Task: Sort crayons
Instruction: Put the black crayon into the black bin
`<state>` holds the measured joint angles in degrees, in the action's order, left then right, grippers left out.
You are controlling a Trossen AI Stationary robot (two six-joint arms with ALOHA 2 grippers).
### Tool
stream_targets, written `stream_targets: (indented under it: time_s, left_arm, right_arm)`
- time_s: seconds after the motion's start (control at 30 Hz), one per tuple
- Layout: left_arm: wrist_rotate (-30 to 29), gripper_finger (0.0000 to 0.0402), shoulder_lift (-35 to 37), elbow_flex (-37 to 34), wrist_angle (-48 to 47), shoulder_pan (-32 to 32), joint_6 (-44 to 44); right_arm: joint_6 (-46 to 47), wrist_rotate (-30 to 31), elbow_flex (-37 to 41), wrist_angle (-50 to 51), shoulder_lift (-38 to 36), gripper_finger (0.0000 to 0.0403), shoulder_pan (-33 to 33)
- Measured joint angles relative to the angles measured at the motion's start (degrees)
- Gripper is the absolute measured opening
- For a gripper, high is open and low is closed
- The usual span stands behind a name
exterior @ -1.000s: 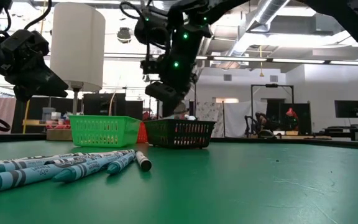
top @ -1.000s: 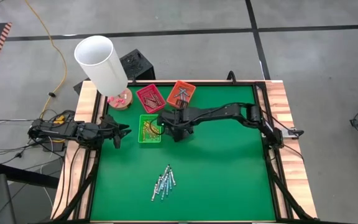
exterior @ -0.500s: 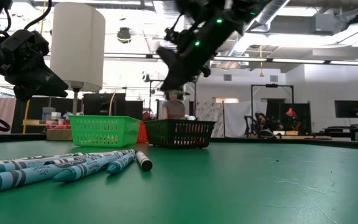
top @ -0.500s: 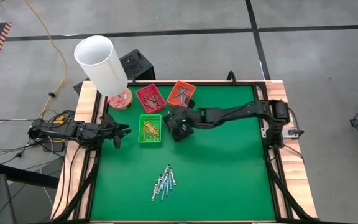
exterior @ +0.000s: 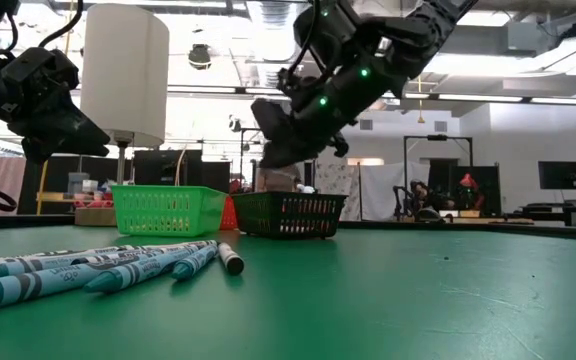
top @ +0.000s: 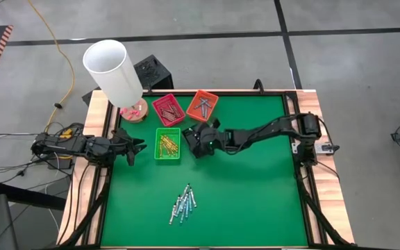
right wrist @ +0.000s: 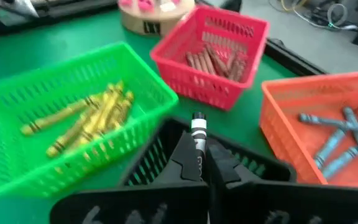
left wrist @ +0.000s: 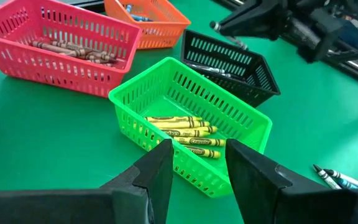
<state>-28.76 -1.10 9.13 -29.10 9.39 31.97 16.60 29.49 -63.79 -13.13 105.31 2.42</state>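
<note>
Right end effector (right wrist: 197,163) clamping a grey-white crayon (right wrist: 197,134) over the black tray (left wrist: 229,65) | left end effector (left wrist: 197,163) waiting apart at the surface edge | I'm reading crayons as light, stiff, waxy-slick: pinching mid-length | loose crayons (top: 183,203) lying near the front.

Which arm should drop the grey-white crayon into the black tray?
Right. Its tool is shut on the grey-white crayon and hangs just above the black tray. The left tool waits open at the table's left edge, beyond the green tray, holding nothing.
</note>
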Motion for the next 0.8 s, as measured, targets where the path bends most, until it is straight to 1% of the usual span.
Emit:
stream_targets:
  time_s: [0.13,0.27,0.43,0.7,0.8]
  left_arm:
    - [-0.03,0.0137,0.0,0.0,0.01,-0.01,-0.02]
    - [-0.01,0.0137,0.0,0.0,0.01,0.01,-0.01]
    - [0.03,0.0137,0.0,0.0,-0.01,0.0,-0.01]
    - [0.01,0.0137,0.0,0.0,0.01,0.01,0.0]
    - [-0.01,0.0137,0.0,0.0,0.01,0.01,-0.01]
  right_arm:
    - [1.6,2.59,-0.02,1.18,1.02,0.0001,-0.91]
    - [3.37,1.18,0.14,0.93,2.89,0.0001,-0.8]
    - [4.59,1.12,0.3,0.53,5.66,0.0001,-0.84]
    - [6.08,0.27,0.24,1.93,5.67,0.0001,-0.37]
    - [6.45,0.18,0.24,2.03,5.65,0.0008,0.01]
